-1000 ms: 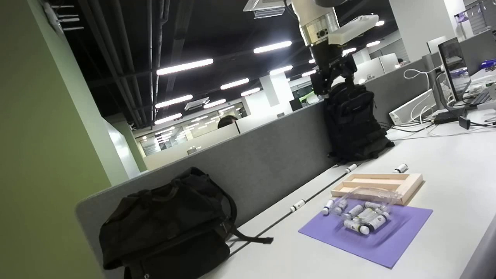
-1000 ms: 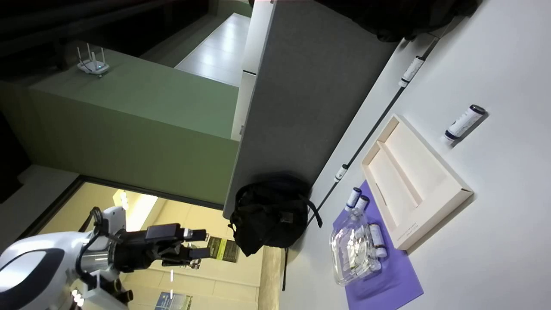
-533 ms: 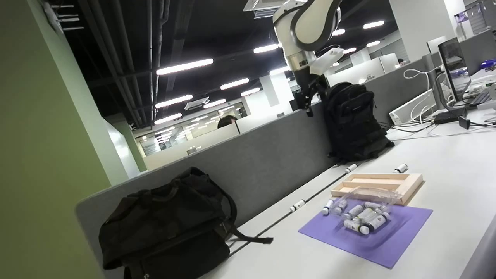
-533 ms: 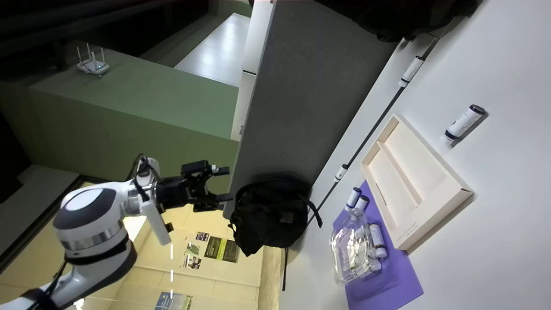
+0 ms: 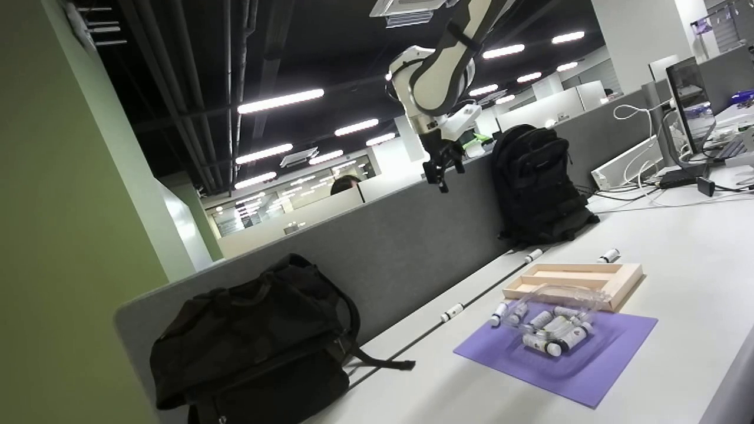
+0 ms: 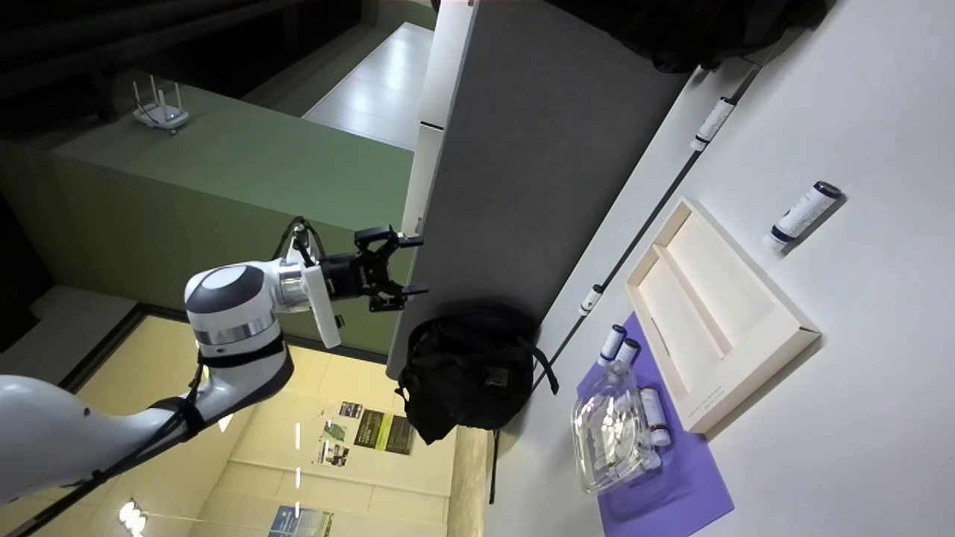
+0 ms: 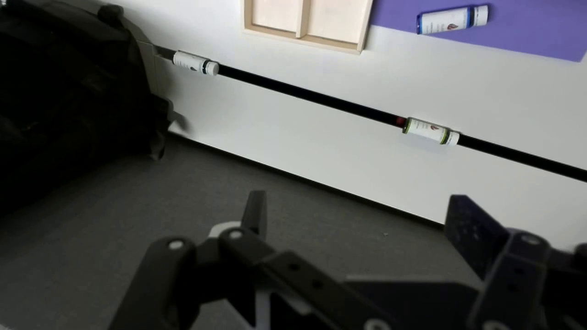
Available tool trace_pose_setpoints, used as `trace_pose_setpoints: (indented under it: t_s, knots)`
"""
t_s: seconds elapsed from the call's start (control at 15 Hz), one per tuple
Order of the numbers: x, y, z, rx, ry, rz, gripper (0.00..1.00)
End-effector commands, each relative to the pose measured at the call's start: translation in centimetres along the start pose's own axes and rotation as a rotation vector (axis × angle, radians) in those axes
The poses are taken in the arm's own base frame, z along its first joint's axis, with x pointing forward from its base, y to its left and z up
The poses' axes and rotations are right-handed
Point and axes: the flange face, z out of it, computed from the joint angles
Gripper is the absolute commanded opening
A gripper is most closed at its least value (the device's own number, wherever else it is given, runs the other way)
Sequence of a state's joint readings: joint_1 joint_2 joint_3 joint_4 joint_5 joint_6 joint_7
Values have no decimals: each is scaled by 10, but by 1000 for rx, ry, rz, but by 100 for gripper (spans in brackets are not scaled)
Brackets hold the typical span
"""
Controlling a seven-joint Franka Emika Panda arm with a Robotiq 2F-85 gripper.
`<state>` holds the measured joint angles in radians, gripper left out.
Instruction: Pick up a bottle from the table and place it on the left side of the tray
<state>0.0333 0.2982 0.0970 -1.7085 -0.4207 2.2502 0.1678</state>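
The light-wood tray (image 5: 628, 284) (image 6: 753, 377) (image 7: 321, 42) lies on the white table (image 5: 695, 247) (image 6: 865, 388) (image 7: 293, 123). A divider splits it into two long compartments that show bare wood. Several small white-labelled bottles lie on their sides. One bottle (image 5: 609, 256) (image 6: 806, 215) lies beyond the tray. Another bottle (image 5: 533, 255) (image 6: 714, 123) (image 7: 192, 62) and a third bottle (image 5: 452, 312) (image 6: 591, 300) (image 7: 427, 130) lie along the dark desk slot. My gripper (image 5: 451, 180) (image 6: 424, 265) (image 7: 357, 201) is open and empty, high by the grey partition, apart from all bottles.
A grey partition (image 5: 400, 241) (image 6: 507, 164) stands along the table's edge. Black backpacks (image 5: 536, 182) (image 5: 253, 341) lean on it, one also in the wrist view (image 7: 69, 91). A clear glass container (image 5: 568, 294) (image 6: 608, 429) and more bottles sit on the purple mat (image 5: 618, 347) (image 6: 701, 492) (image 7: 527, 34).
The arm has swung into view over the partition. The gripper has moved left and down in one exterior picture, right and up in another, staying open. Bottles and tray have not moved.
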Motion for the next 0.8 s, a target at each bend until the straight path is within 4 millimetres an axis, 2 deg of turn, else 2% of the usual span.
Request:
trace_pose_setpoints:
  t_s: [0.0,0.73]
  knots:
    - [0,-1,3,1,-3,-2,100]
    - [-2,-2,3,0,-5,-3,100]
